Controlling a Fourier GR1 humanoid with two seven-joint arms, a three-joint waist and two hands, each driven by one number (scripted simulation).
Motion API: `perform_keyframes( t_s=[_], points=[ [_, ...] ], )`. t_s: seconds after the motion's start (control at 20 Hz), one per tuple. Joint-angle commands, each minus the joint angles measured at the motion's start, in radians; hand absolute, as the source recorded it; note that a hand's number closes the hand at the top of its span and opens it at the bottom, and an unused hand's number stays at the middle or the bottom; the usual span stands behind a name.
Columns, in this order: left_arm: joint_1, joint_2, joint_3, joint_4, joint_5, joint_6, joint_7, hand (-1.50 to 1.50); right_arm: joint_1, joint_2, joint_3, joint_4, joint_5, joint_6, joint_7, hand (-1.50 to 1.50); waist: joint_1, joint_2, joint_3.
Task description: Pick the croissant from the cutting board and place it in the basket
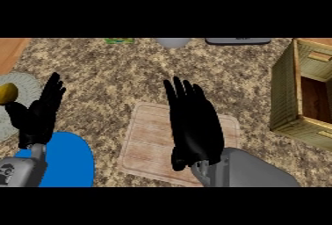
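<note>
The speckled stone counter (pixel 117 74) fills the view; on it, near the middle, lies a pale wooden cutting board (pixel 146 145), and well apart at the right edge stands the wooden basket (pixel 285 96), its inside dark and only partly in view. The right hand (pixel 193 127) lies over the middle of the board, fingers straight, close together and pointing to the far side; the croissant does not show, and I cannot tell whether it is under that hand. A blue plate (pixel 68 162) sits at the lower left, just beside the board; above it the left hand (pixel 39 114) rests open, fingers up. A pale plate (pixel 23 83) at the left edge carries a yellow fruit (pixel 6 93); a grey bowl (pixel 172 42) sits at the far edge.
</note>
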Motion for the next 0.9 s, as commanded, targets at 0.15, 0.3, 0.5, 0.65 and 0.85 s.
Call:
perform_keyframes(
  t_s=[0.15,0.3,0.5,0.65,0.85],
  points=[
    [0.016,0.011,0.012,-0.086,-0.003,-0.026,0.060,0.00,0.111,0.029,-0.019,-0.058,0.106,0.044,0.106,-1.50,0.022,0.008,0.002],
    [-0.024,-0.018,0.029,-0.007,-0.005,-0.039,0.018,0.00,0.219,0.003,-0.003,-0.060,0.157,-0.002,0.015,-1.50,0.016,0.010,0.002],
    [-0.049,-0.017,0.048,0.001,-0.033,-0.036,0.041,0.00,0.271,0.065,-0.003,0.005,0.234,-0.036,-0.061,-1.50,0.018,0.011,0.002],
    [-0.021,-0.049,0.032,-0.039,-0.060,-0.034,0.052,0.00,0.278,0.074,-0.050,0.077,0.299,-0.062,-0.164,-1.50,0.023,0.011,0.002],
    [-0.048,-0.033,0.081,-0.029,-0.057,-0.076,0.076,0.00,0.343,0.127,-0.015,0.106,0.395,-0.119,-0.228,-1.50,0.023,0.011,0.002]
  ],
)
